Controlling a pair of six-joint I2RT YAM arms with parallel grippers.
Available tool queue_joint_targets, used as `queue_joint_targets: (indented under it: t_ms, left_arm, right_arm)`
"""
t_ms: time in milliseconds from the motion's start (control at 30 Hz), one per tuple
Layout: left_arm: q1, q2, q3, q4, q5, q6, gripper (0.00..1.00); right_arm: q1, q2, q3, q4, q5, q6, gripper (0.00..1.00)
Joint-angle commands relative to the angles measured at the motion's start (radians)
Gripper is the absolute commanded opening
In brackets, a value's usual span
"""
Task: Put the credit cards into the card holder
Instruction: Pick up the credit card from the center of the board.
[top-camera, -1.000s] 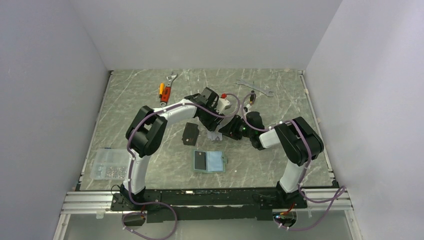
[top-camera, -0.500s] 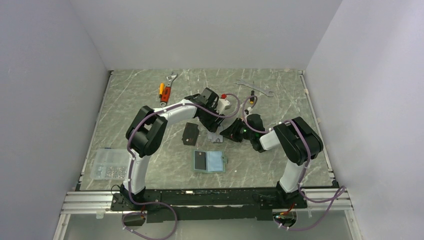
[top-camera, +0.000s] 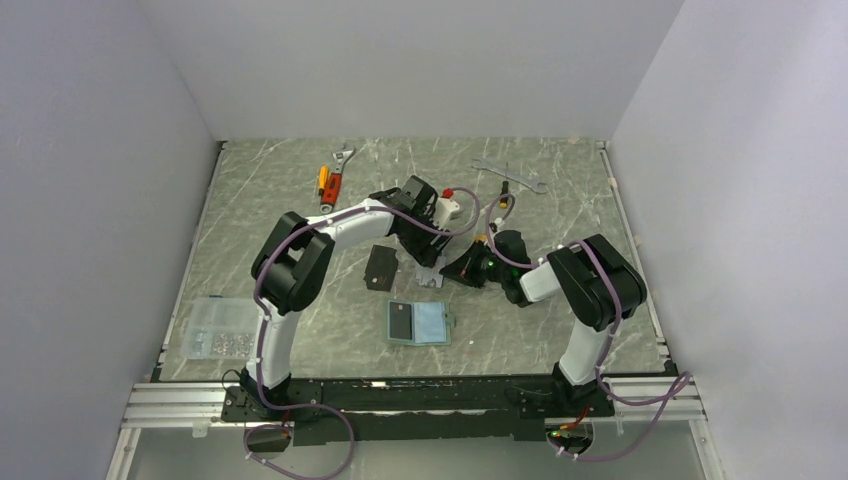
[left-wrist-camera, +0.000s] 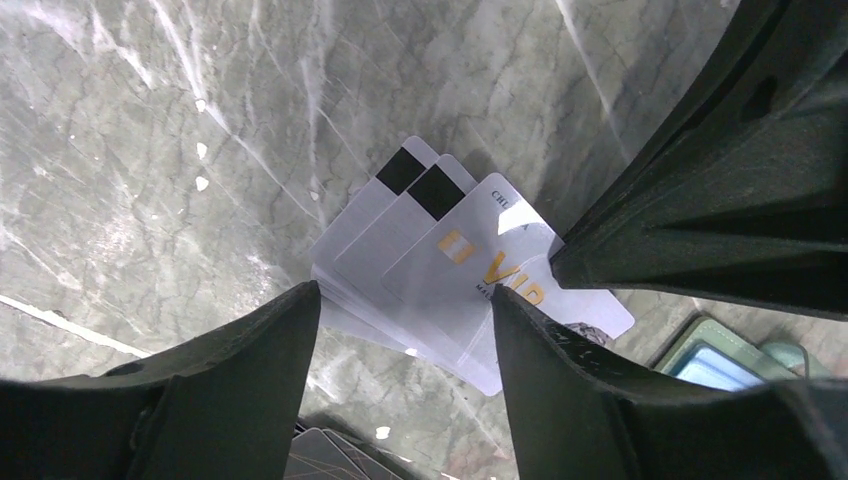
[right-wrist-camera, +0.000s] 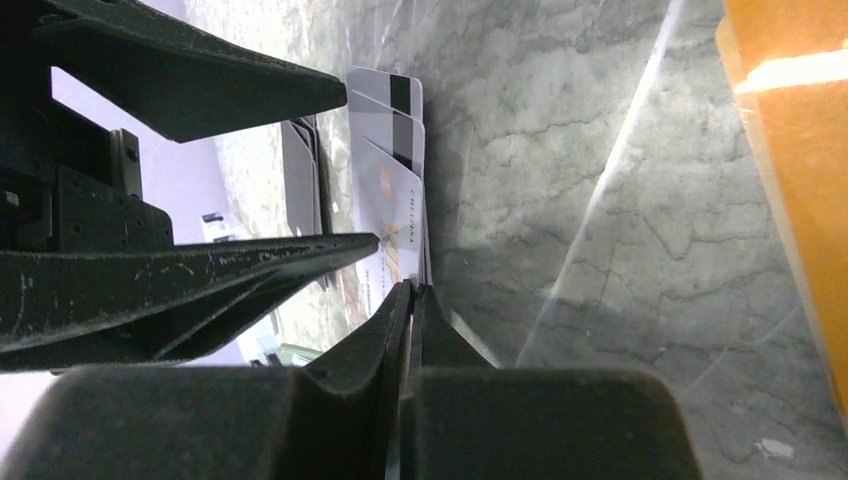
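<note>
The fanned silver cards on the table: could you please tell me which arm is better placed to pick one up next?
Right, probably. The right fingers are shut right at the edge of the top VIP card, while the left fingers stand open astride the silver cards, gripping nothing.

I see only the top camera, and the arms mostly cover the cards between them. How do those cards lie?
Observer: The left wrist view shows silver-grey cards fanned and overlapping, the top one with gold VIP lettering.
Operator: Are they gripped?
Observer: Not by the left gripper: it is open, jaws either side of the fan.
Operator: And the right one?
Observer: The right gripper is shut, tip at the fan's edge; a pinch I cannot confirm.
</note>
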Motion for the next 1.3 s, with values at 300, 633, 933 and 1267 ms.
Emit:
queue_joint_targets:
  t_ms: [300,633,933,1267]
  left_arm:
    - [0.164,-0.178,0.106,-0.183,0.218,-0.062,0.99]
    - [0.253,-0.252,-0.097,-0.044,0.551,-0.266,0.99]
    - [0.269,-0.296,-0.267,0.177,0.779,-0.423,1.00]
    - [0.277,-0.354,-0.346,0.378,0.889,-0.602,0.86]
  right_arm:
    - [-0.003,-0.169,0.005,-0.060,-0.017,-0.052,0.00]
    - [-0.004,-0.229,0.018,-0.050,-0.040,-0.057,0.00]
    - [-0.004,-0.366,0.029,-0.039,-0.087,-0.028,0.00]
    - [-0.001,-0.411,0.050,0.021,-0.104,0.039,0.00]
